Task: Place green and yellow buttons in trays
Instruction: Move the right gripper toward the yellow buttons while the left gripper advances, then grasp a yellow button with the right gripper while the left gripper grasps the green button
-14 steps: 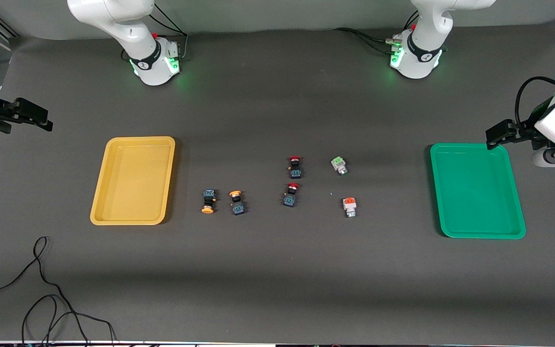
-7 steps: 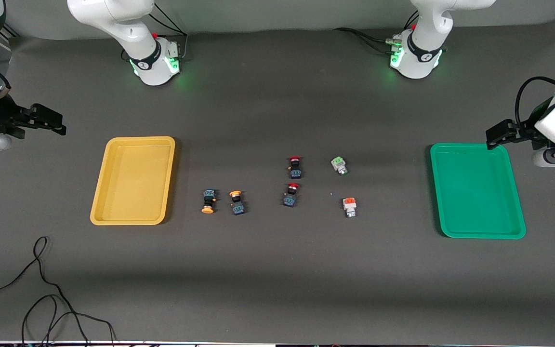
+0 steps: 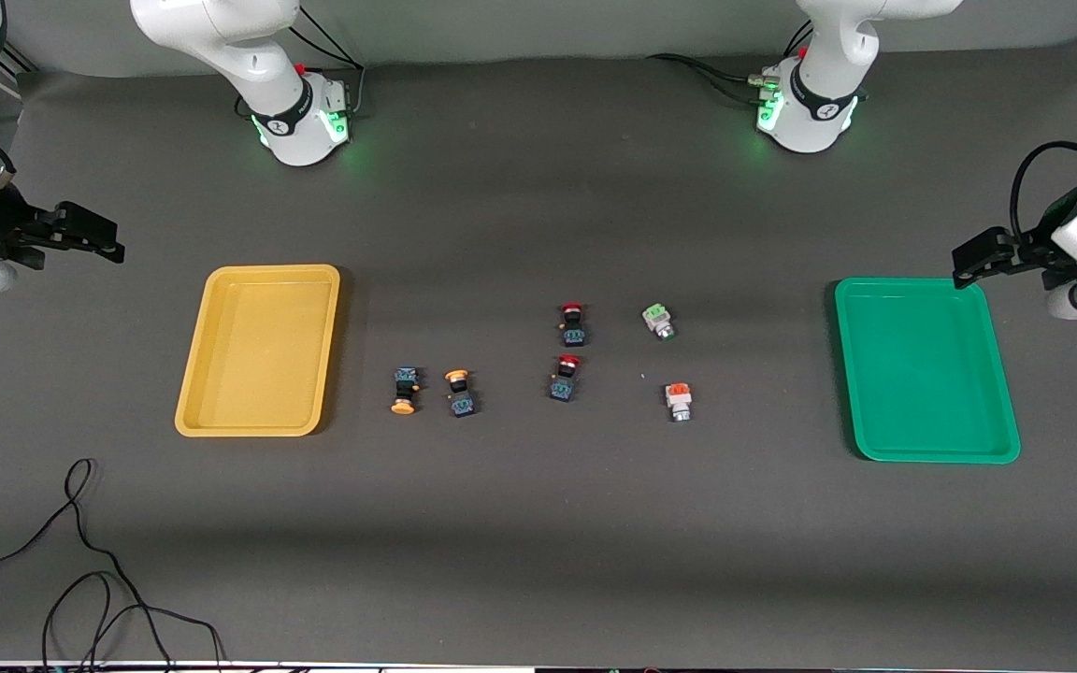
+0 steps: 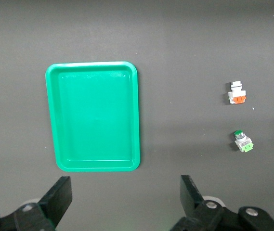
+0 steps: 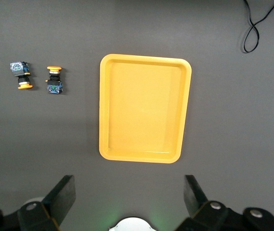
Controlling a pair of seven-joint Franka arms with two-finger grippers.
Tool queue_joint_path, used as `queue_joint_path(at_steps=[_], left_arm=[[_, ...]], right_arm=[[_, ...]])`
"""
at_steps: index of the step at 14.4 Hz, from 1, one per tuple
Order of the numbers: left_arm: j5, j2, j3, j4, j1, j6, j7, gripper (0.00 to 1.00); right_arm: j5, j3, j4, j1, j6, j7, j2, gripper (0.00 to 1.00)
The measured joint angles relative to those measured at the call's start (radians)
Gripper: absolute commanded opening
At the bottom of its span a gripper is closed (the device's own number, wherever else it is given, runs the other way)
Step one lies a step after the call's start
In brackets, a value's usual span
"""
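Observation:
Two yellow-capped buttons [image 3: 404, 390] [image 3: 460, 393] lie side by side beside the yellow tray [image 3: 263, 271]. They also show in the right wrist view [image 5: 21, 75] [image 5: 54, 79], as does the yellow tray [image 5: 103, 108]. The pale green button [image 3: 658, 321] [image 4: 243, 141] lies mid-table, apart from the green tray [image 3: 912, 282] [image 4: 137, 115]. Both trays are empty. My left gripper [image 3: 978, 257] [image 4: 125, 192] is open and empty, over the mat next to a corner of the green tray. My right gripper [image 3: 90, 238] [image 5: 129, 192] is open and empty, over the mat at the right arm's end, apart from the yellow tray.
Two red-capped buttons [image 3: 572, 323] [image 3: 565, 378] lie between the yellow buttons and the green one. An orange-capped white button [image 3: 679, 401] [image 4: 237, 93] lies nearer the front camera than the green button. A black cable [image 3: 80, 551] loops near the front edge at the right arm's end.
My right gripper has come in from the table's end toward the yellow tray. My left gripper has shifted slightly outward by the green tray's corner. The buttons and trays have not moved.

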Motion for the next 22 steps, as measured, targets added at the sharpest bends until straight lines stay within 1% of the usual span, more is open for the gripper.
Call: queue_joint_path(at_steps=[2, 4, 8, 10, 11, 14, 16, 19, 22], left_arm=[[-0.008, -0.011, 0.0, 0.0, 0.0, -0.001, 0.002, 1.0], [-0.031, -0.015, 0.0, 0.0, 0.0, -0.006, 0.004, 1.0], [-0.049, -0.015, -0.003, -0.003, -0.003, -0.009, 0.006, 1.0], [-0.053, -0.015, -0.012, -0.01, -0.012, -0.006, 0.0, 1.0], [-0.054, -0.014, -0.02, -0.02, -0.021, -0.001, -0.022, 1.0], [-0.056, -0.013, -0.048, -0.064, -0.081, 0.037, -0.155, 1.0], [-0.057, -0.011, -0.057, -0.109, -0.144, 0.089, -0.289, 1.0], [-0.058, -0.009, -0.062, -0.173, -0.27, 0.158, -0.539, 1.0], [-0.059, -0.007, -0.066, -0.222, -0.407, 0.22, -0.818, 1.0]], right_arm=[[0.005, 0.003, -0.001, 0.002, 0.0, 0.0, 0.008, 1.0], [0.036, 0.005, -0.003, 0.028, 0.008, 0.008, 0.031, 1.0], [0.097, 0.009, -0.012, 0.102, 0.091, 0.156, 0.096, 1.0], [0.104, 0.011, -0.051, 0.133, 0.172, 0.184, 0.125, 1.0], [0.106, 0.011, -0.095, 0.148, 0.24, 0.203, 0.134, 1.0], [0.11, 0.012, -0.281, 0.222, 0.502, 0.289, 0.162, 1.0], [0.11, 0.013, -0.366, 0.272, 0.624, 0.332, 0.204, 1.0], [0.11, 0.013, -0.392, 0.314, 0.746, 0.347, 0.295, 1.0], [0.11, 0.011, -0.391, 0.315, 0.832, 0.347, 0.375, 1.0]])
